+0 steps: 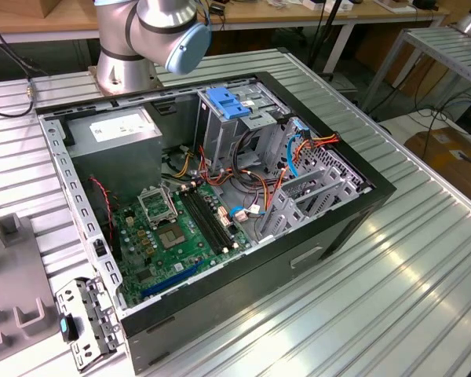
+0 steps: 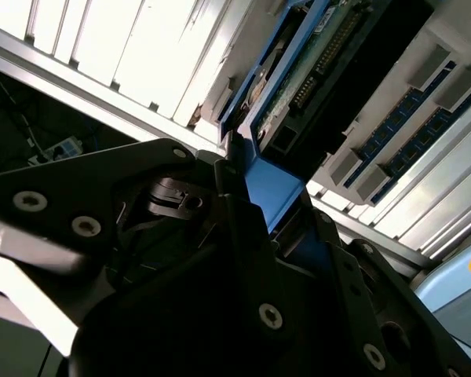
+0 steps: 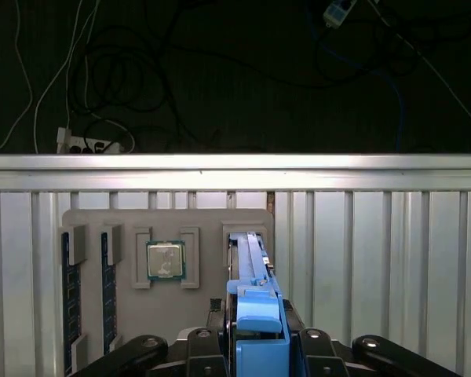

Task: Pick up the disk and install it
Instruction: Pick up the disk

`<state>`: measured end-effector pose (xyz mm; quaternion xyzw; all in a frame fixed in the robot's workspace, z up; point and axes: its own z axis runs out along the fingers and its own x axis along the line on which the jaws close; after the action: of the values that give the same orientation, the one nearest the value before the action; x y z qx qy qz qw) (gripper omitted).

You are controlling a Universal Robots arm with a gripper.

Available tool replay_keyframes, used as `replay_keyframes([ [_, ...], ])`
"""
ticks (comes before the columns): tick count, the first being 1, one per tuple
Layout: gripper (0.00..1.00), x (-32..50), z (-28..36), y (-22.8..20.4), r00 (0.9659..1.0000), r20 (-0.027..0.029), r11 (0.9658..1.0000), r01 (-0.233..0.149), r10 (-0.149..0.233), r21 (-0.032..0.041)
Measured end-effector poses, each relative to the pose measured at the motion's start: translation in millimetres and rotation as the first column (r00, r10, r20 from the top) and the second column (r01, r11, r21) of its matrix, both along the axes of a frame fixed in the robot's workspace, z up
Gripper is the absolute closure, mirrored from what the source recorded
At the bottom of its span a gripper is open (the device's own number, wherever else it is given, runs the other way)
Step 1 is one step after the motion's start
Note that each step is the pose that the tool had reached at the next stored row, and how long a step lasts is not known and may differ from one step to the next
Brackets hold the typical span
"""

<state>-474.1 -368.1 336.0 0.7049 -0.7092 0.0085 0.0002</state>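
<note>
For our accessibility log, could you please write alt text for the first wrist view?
The gripper is closed on the blue-framed disk, which stands on edge in a slot of a grey tray. A processor chip and memory modules sit in neighbouring tray slots, on a ribbed metal table.

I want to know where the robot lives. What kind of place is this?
Probably a robotics lab: an opened computer case lies on a ribbed metal table by a robot arm, whose gripper grips the disk.

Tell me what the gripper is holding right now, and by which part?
The disk, clamped by the gripper at the end of its blue frame, standing on edge at the grey tray.
</note>
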Motion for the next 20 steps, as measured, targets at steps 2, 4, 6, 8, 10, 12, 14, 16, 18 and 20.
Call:
replay_keyframes([
  [2,0.63,0.0,-3.4,0.0,1.0,-0.0002,1.0,0.0,0.0,-0.0001],
  [4,0.63,0.0,-5.3,0.0,1.0,-0.0002,1.0,0.0,0.0,0.0001],
  [6,0.63,0.0,-6.7,0.0,1.0,-0.0001,1.0,0.0,0.0,0.0007],
  [8,0.63,-0.1,-7.0,0.0,1.0,-0.0003,1.0,0.0,0.0,0.0011],
  [10,0.63,0.0,-7.1,0.0,1.0,-0.0002,1.0,0.0,0.0,0.0012],
  [12,0.63,0.0,-7.2,0.0,1.0,-0.0002,1.0,0.0,0.0,0.0012],
  [14,0.63,0.1,-6.3,0.0,1.0,-0.0002,1.0,0.0,0.0,0.0012],
  [16,0.63,0.2,-3.7,0.0,1.0,-0.0001,1.0,0.0,0.0,0.0009],
  [18,0.63,0.2,-0.5,0.0,1.0,0.0,1.0,0.0,0.0,0.0003],
  [20,0.63,0.2,2.7,0.0,1.0,0.0001,1.0,0.0,0.0,-0.0009],
])
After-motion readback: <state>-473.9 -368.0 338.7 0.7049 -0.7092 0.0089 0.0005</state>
